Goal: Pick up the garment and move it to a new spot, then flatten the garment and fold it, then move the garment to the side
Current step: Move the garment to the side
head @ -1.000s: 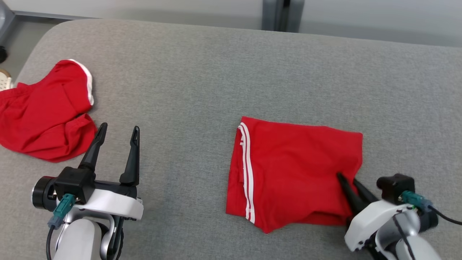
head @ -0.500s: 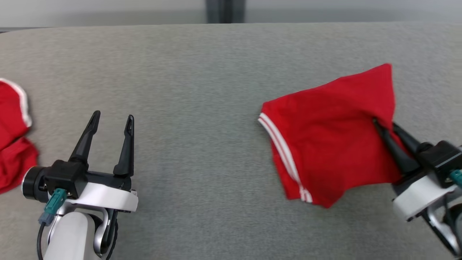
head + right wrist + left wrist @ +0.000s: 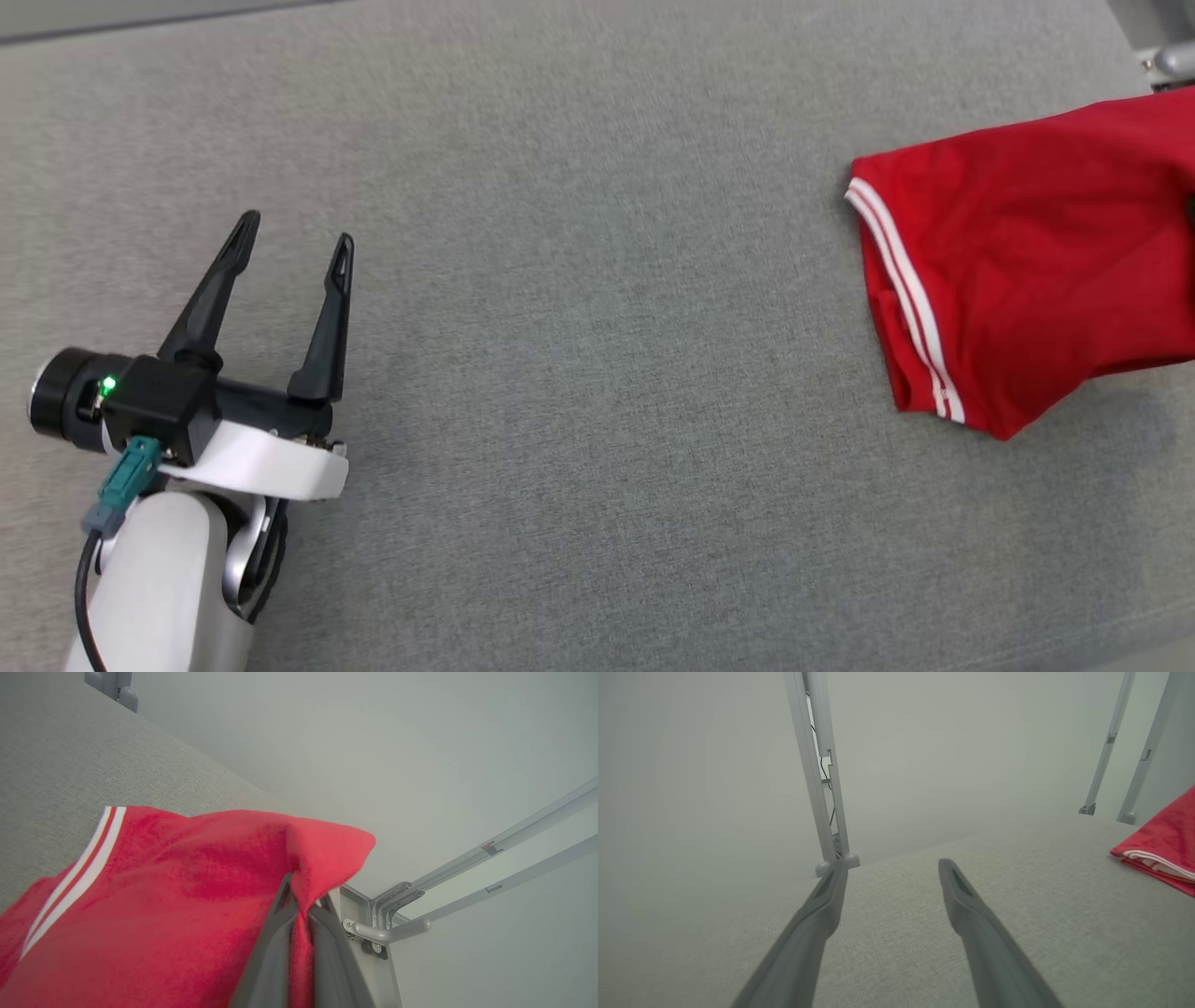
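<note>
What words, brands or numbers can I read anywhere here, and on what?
No text can be read anywhere.
red garment: two white stripes, no print or label showing.
left gripper: no lettering; a green light glows on its wrist.
metal rail: a small red mark, too small to read.

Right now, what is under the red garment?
Under the red garment lies the grey cloth surface, shadowed below its lower edge. The right pincer is shut on a fold of it. The surface beneath the cloth's middle is covered, so I cannot see it.
</note>
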